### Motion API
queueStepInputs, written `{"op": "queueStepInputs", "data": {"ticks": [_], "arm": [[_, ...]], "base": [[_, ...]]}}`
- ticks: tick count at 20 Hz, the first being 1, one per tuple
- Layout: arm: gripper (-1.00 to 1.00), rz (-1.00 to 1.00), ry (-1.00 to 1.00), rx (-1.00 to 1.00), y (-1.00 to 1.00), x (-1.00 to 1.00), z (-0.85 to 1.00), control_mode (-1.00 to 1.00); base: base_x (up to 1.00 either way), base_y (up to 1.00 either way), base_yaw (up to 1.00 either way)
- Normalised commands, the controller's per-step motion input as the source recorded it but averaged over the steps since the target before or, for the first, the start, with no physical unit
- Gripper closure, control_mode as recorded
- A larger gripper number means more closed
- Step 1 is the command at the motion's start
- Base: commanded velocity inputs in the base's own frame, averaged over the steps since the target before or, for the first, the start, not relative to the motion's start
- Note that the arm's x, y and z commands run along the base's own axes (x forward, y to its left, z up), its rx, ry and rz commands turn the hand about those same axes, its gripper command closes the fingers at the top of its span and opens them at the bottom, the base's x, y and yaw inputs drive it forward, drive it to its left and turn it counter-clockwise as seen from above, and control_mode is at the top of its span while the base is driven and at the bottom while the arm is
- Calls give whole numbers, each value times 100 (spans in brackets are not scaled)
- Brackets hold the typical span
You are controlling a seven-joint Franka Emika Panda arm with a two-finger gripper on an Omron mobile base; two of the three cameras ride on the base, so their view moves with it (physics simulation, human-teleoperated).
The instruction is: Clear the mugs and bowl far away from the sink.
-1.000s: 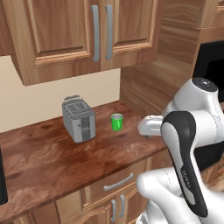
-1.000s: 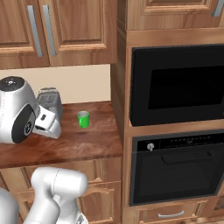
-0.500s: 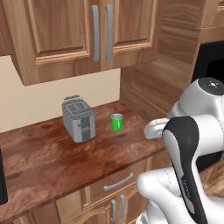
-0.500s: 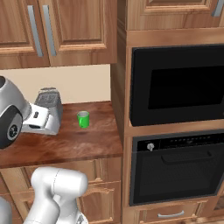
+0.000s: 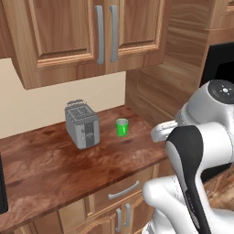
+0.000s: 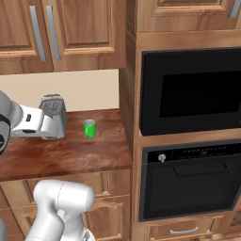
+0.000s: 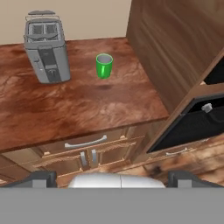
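A bright green mug [image 5: 121, 127] [image 6: 89, 128] [image 7: 104, 65] stands upright on the brown wooden counter [image 5: 55, 164], to the right of a toaster, with nothing touching it. My gripper [image 7: 113, 180] hangs high above and in front of the counter's front edge, well back from the mug. Its two dark fingertips [image 7: 40, 179] stand wide apart and open, with nothing between them. The white hand [image 5: 163, 131] [image 6: 37, 124] floats in front of the counter. The bowl and the sink are out of view.
A silver toaster [image 5: 82, 124] [image 7: 46, 52] stands left of the mug near the back wall. A tall wooden cabinet side [image 7: 175, 52] with a black oven [image 6: 188, 94] closes off the counter's right end. Wall cabinets [image 5: 91, 36] hang above. Drawers [image 7: 85, 142] run below the counter.
The arm's upper joints have swung back and outward, and the hand has drawn slightly away from the mug. The mug and toaster stay put. The jaws remain open.
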Motion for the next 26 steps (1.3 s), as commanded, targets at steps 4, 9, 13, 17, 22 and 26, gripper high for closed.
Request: {"op": "queueStepInputs", "data": {"ticks": [4, 9, 13, 17, 22, 26], "arm": [[-100, -1, -3, 0, -2, 0, 0, -100], [-100, -8, -7, 0, -13, 0, 2, 100], [-100, 0, 0, 0, 0, 0, 0, 100], [-100, 0, 0, 0, 0, 0, 0, 100], [-100, 0, 0, 0, 0, 0, 0, 100], [-100, 0, 0, 0, 0, 0, 0, 100]], "base": [[0, 0, 0], [-1, -10, -4], [-19, -88, -35], [-3, -88, -44], [-12, -98, -57], [0, -77, -75]]}}
